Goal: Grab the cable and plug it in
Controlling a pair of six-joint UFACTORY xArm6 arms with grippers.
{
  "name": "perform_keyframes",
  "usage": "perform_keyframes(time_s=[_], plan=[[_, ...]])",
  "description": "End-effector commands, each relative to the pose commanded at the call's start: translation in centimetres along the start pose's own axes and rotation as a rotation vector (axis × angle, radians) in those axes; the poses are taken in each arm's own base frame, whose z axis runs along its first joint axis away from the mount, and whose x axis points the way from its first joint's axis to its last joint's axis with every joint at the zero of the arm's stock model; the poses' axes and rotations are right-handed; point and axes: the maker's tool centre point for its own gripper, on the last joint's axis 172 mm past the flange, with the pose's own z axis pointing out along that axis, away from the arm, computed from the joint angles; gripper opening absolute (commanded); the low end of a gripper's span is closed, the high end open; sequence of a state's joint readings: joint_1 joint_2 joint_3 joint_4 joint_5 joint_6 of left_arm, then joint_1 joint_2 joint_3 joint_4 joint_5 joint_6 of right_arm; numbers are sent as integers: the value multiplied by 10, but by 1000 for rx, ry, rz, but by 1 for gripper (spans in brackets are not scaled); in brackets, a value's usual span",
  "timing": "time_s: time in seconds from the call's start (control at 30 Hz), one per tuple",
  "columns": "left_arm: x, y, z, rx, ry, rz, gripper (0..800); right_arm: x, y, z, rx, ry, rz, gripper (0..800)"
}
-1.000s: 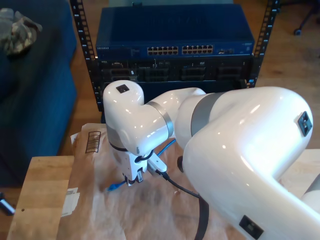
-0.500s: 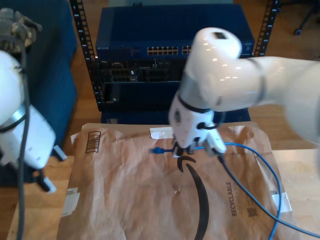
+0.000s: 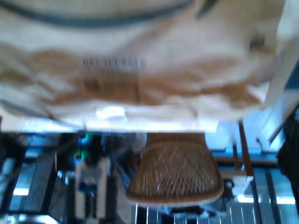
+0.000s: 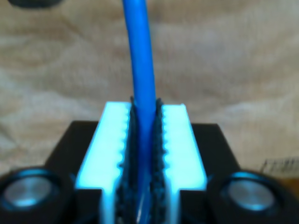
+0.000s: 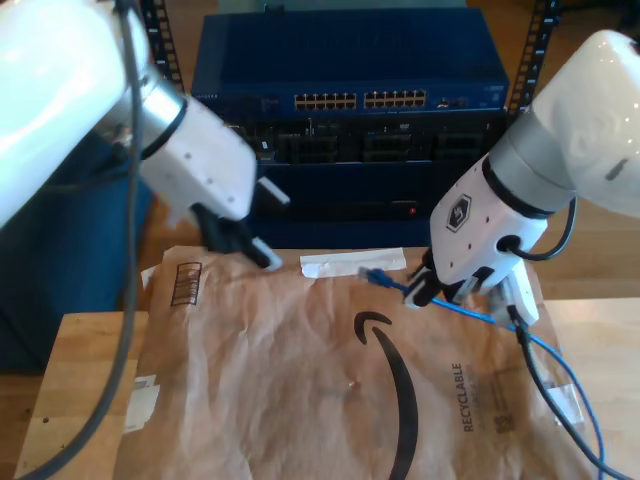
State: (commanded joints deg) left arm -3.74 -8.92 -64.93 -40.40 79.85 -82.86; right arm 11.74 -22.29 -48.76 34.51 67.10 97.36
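Cable [image 5: 400,287] clenched in my second tool [image 5: 432,293], plug aimed toward the exterior view's left.

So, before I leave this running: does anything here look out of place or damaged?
Nothing looks damaged. My second gripper pinches the cable behind its plug, which sticks out free above the crumpled brown paper. My first gripper is too blurred to judge. The switch looks intact.

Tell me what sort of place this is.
Probably a lab or workshop set up for network cabling practice. A rack holds a blue network switch with rows of ports, a brown paper mailer covers a wooden table, and my second hand grips the blue cable.
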Motion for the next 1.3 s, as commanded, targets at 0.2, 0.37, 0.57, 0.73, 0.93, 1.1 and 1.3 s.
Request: perform_keyframes(time_s=[0.2,0.37,0.57,0.73,0.93,1.1,1.3], plan=[[-36,8,-14,-23,-89,18,800,-9,-8,-22,36,-88,94,30],[-72,-10,-26,58,-164,61,800,-16,-10,-30,41,-100,102,28],[-76,-14,-28,74,-166,19,800,-37,-9,-47,62,-160,104,27],[-96,-16,-40,76,-203,21,800,-45,-8,-50,62,-189,110,26],[-127,-25,-54,107,-280,55,800,-46,-8,-51,62,-195,111,24],[-128,-25,-55,106,-279,57,800,-44,-11,-60,84,-203,116,24],[-155,-22,-79,64,-306,114,800,-49,-15,-69,102,-212,110,23]])
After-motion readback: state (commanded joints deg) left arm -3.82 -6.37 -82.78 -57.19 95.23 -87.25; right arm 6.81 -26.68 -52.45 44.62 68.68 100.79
